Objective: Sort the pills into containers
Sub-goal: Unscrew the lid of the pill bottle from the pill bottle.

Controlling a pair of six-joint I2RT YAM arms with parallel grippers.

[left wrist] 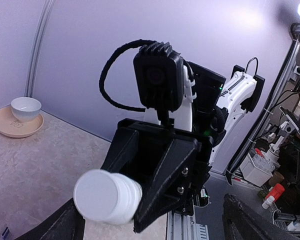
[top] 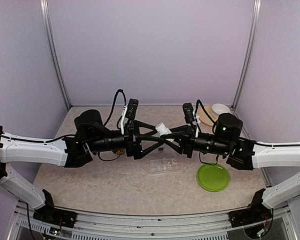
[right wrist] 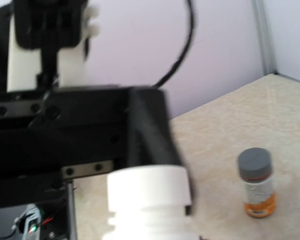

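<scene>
Above the middle of the tabletop (top: 105, 180), the two arms met nose to nose with a white bottle (top: 162, 129) between them. The right end effector (top: 169, 134) was closed on the bottle's body. In the left wrist view its black fingers (left wrist: 162, 185) clamped the sides, and the bottle's white cap (left wrist: 96, 192) pointed toward that camera. The left end effector (top: 157, 136) was open. Its own fingers (left wrist: 65, 225) showed only at the bottom corners of the left wrist view, far apart, with the capped end of the bottle in the space between them. Whether either finger touched the cap could not be told.

The clear pill organiser (top: 164, 165) lay flat on the tabletop, on the near side of the raised bottle and roughly under the meeting point of the arms. Neither end effector touched it. Its compartments were too small to show any contents. A green plate (top: 213, 177) sat just to its right, apart from it.

At the far right corner, a white bowl (top: 220, 108) stood on a tan saucer (top: 206, 117), well away from the organiser. In the right wrist view, an amber bottle with a grey cap (right wrist: 256, 182) stood upright on the tabletop, apart from the arms. That view was blurred, and the white bottle filled its lower middle.
</scene>
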